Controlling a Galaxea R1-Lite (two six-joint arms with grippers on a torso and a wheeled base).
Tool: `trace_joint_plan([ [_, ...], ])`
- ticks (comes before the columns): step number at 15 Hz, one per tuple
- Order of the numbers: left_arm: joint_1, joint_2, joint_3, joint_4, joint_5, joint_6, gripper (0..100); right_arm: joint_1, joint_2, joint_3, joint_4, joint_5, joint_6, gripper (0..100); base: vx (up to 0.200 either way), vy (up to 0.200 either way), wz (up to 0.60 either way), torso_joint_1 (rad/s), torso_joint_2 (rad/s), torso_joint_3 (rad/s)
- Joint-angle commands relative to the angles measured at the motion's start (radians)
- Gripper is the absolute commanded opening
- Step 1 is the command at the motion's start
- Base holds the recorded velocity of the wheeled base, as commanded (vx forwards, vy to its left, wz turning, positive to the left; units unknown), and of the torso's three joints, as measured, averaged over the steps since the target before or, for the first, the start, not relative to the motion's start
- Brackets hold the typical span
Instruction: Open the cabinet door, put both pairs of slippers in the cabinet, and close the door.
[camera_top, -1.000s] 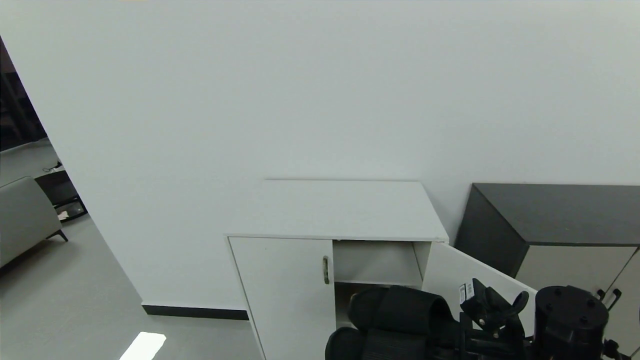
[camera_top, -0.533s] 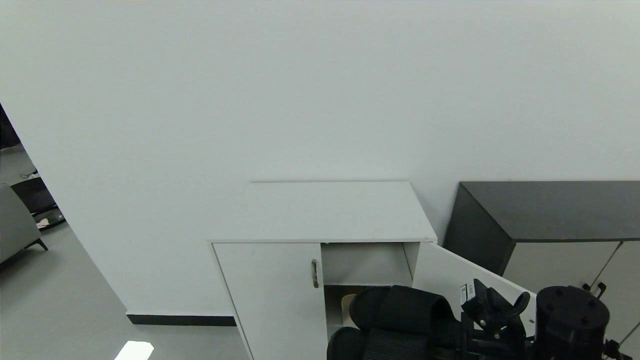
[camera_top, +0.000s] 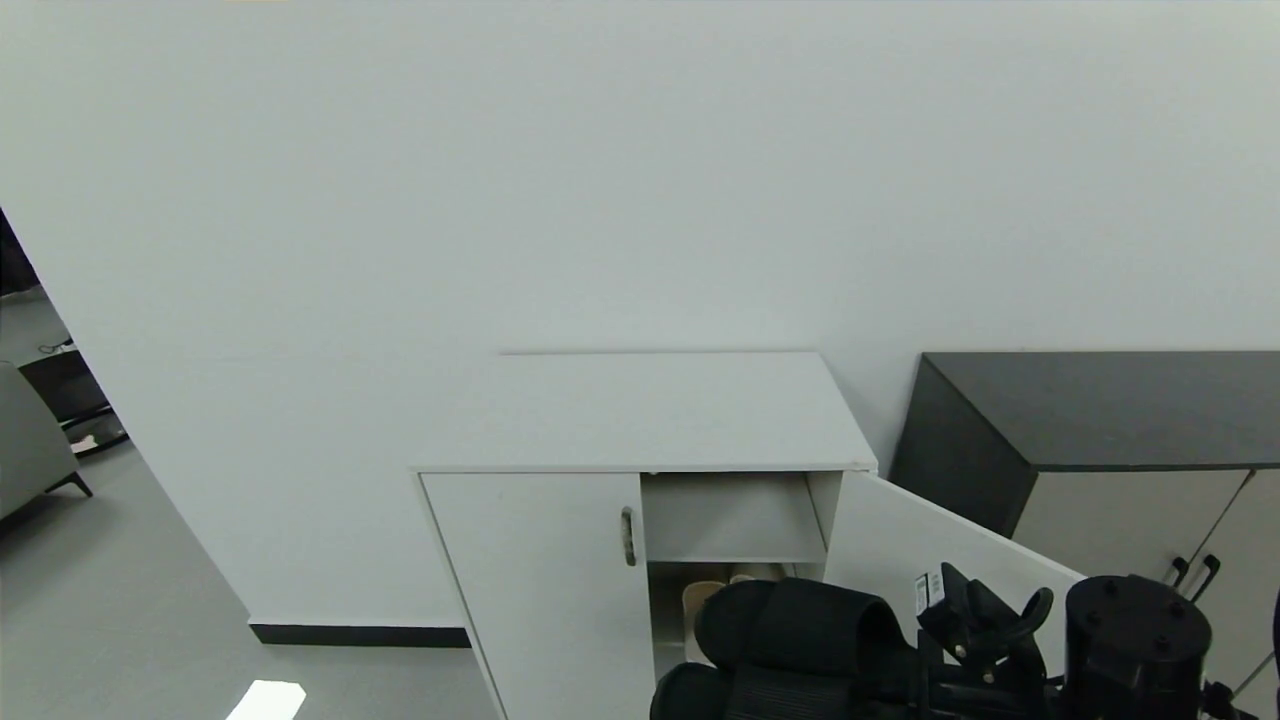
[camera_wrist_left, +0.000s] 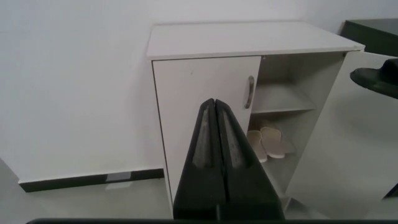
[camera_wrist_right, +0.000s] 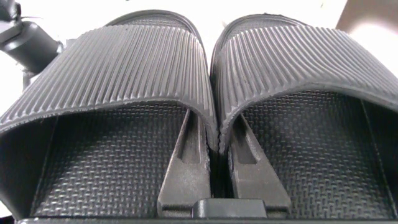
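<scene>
A white cabinet (camera_top: 660, 410) stands against the wall, its left door (camera_top: 540, 580) closed and its right door (camera_top: 930, 550) swung open. A beige pair of slippers (camera_wrist_left: 270, 142) lies on a lower shelf inside, also seen as beige slippers (camera_top: 705, 598) in the head view. My right gripper (camera_wrist_right: 214, 140) is shut on the inner straps of a black pair of slippers (camera_top: 790, 635), held side by side in front of the open half. My left gripper (camera_wrist_left: 216, 134) is shut and holds nothing, facing the closed door from a distance.
A dark cabinet (camera_top: 1100, 410) stands right of the white one, just behind the open door. The closed door carries a metal handle (camera_top: 627, 536). Bare grey floor (camera_top: 120, 620) lies to the left, with a grey sofa (camera_top: 30, 440) at the far left edge.
The head camera has shifted, so the cabinet sits further left in the picture and the beige slippers inside show more. The black slippers stay in the right gripper.
</scene>
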Motion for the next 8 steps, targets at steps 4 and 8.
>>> trace_joint_plan([
  [4,0.000,0.001,0.000,0.000,0.000,0.000,0,0.000,0.009,0.002,-0.001,0.001,0.000,0,0.000,0.000,0.00,-0.184,0.39,0.205],
  [8,0.000,0.001,0.000,0.000,0.000,0.000,0,0.000,0.011,0.002,-0.001,0.001,0.000,0,0.000,0.000,0.00,-0.249,0.55,0.288],
])
